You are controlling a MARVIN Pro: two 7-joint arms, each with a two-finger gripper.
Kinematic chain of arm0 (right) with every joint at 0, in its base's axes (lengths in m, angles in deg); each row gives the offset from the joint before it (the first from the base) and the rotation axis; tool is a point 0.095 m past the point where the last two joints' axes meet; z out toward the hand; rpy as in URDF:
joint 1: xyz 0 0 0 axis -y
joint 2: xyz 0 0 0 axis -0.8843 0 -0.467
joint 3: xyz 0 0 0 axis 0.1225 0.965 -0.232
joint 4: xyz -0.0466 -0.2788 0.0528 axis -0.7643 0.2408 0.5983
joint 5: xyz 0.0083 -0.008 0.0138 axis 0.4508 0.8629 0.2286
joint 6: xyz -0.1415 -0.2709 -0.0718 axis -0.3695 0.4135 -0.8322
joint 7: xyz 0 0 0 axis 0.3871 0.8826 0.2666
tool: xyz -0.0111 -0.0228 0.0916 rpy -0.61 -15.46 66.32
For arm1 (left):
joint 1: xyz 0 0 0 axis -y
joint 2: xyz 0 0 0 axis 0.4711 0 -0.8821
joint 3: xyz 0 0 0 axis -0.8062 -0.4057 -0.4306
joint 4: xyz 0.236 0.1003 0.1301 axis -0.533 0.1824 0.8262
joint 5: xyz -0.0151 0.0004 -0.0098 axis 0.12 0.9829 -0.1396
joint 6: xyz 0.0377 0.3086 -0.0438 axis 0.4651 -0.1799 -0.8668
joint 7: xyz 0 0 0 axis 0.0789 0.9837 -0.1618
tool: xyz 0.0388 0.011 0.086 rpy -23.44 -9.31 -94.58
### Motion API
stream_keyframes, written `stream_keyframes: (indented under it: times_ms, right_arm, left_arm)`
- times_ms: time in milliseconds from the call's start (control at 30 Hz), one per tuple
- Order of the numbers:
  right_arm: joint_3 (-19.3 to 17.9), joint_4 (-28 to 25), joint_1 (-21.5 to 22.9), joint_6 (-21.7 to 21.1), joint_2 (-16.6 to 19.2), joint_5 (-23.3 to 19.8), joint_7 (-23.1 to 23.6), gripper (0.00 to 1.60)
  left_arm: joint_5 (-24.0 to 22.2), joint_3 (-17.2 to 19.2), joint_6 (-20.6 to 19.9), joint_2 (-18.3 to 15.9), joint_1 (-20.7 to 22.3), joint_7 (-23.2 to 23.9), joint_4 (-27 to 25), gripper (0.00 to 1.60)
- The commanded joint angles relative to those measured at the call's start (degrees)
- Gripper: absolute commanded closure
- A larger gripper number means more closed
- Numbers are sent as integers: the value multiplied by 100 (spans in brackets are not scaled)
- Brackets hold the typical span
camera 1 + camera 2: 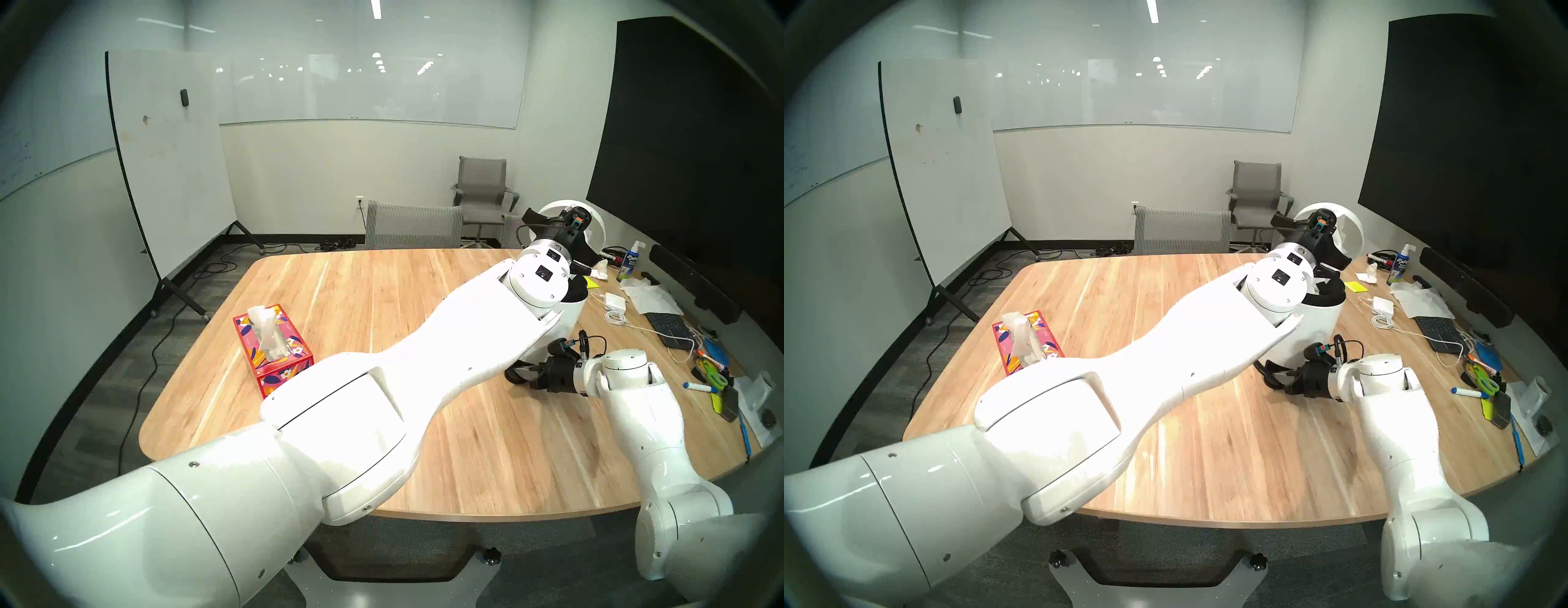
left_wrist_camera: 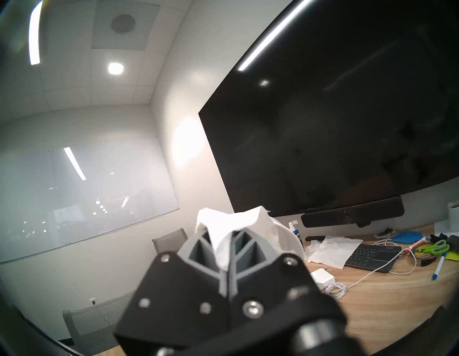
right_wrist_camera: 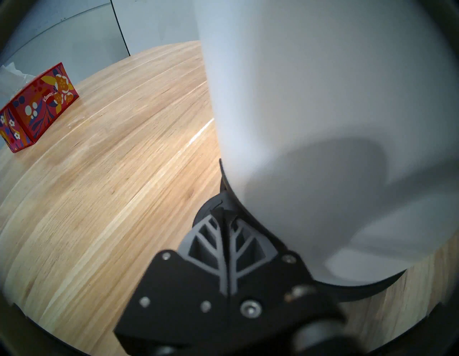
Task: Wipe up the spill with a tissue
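Left pincer [image 2: 224,238] clamped on white tissue [image 2: 233,223]; right pincer [image 3: 226,221] closed, empty, against bin [image 3: 323,99].

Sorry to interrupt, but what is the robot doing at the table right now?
The left pincer is shut on a crumpled white tissue, held up above the open white bin with its lid raised. The right pincer is shut at the bin's black base, apparently on its pedal. The tissue box sits apart on the table.
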Motion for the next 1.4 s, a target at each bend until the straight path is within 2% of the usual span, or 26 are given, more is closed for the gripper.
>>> stream_keyframes:
  times_ms: [0, 667, 1367]
  right_arm:
    - [25, 120, -179, -44, 59, 83, -64, 160]
    - [24, 120, -174, -39, 60, 59, -54, 160]
    - [24, 119, -171, -35, 60, 39, -47, 160]
  left_arm:
    - [-242, -85, 1, 103, 386, -45, 55, 160]
    - [-738, -662, -32, 103, 540, -157, 362, 160]
    - [-1138, -1084, -87, 103, 562, -216, 725, 160]
